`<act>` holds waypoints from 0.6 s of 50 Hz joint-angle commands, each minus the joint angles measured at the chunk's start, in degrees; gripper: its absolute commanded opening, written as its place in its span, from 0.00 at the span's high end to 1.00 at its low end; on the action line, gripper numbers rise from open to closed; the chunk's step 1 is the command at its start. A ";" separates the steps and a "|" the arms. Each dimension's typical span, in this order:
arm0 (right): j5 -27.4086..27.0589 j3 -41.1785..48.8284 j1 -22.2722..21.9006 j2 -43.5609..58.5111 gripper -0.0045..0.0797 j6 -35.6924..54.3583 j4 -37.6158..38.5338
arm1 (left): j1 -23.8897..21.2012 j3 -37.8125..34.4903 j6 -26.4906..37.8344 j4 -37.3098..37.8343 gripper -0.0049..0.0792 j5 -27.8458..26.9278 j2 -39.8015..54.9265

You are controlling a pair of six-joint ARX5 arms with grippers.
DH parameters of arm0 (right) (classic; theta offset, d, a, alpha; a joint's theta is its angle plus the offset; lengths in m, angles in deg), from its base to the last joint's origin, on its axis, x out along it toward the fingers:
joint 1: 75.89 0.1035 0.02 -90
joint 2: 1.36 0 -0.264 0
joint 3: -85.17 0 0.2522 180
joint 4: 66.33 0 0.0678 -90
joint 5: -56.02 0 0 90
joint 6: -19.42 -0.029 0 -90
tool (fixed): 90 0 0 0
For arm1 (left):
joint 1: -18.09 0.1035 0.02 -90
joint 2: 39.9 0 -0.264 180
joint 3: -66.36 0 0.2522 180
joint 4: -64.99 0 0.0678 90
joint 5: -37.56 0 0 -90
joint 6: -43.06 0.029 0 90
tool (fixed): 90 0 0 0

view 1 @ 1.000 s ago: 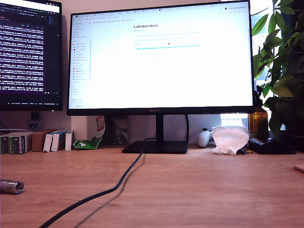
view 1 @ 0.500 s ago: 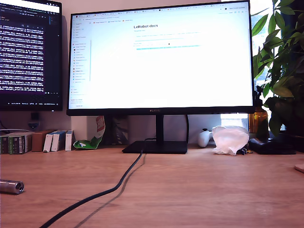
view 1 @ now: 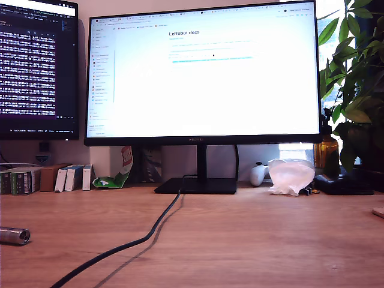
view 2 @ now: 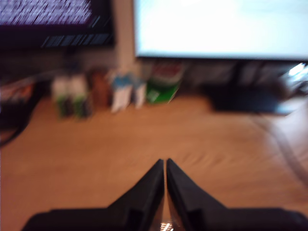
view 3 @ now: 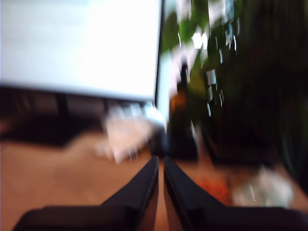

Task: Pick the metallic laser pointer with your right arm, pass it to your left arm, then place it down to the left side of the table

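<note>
One metallic laser pointer (view 1: pixel 14 235) lies on its side on the counter (view 1: pixel 240 240), at the near left edge of the exterior view, partly cut off by the frame. It is a small silver cylinder with ribbed bands, and the end facing the exterior view's right shows a dark round opening. A long black cable (view 1: pixel 129 245) runs across the wood well apart from it, from the monitor stand (view 1: pixel 197 185) toward the near edge.

Neither arm shows in the exterior view. The first pincer (view 2: pixel 165 166) hangs above bare wood with its two black pointed fingers (view 2: pixel 149 185) together, only a thin slit between the tips, gripping nothing. The second pincer (view 3: pixel 160 161) is likewise closed and empty, aimed toward a white crumpled bag (view 3: pixel 127 132) and a leafy plant (view 3: pixel 226 72); both wrist views are blurred.
</note>
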 commanded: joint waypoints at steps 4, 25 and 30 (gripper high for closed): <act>-2.47 0.72 -0.04 -0.09 0.96 -1.60 -4.92 | 0.02 -1.09 -0.55 2.08 0.96 2.10 -0.46; -1.88 0.72 0.02 0.04 0.96 -6.88 -10.93 | 0.02 -1.09 -3.63 7.74 0.96 7.19 -0.46; -2.32 0.72 0.00 0.09 0.96 -6.84 -10.82 | 0.02 -1.07 -3.56 7.91 0.96 7.17 -0.44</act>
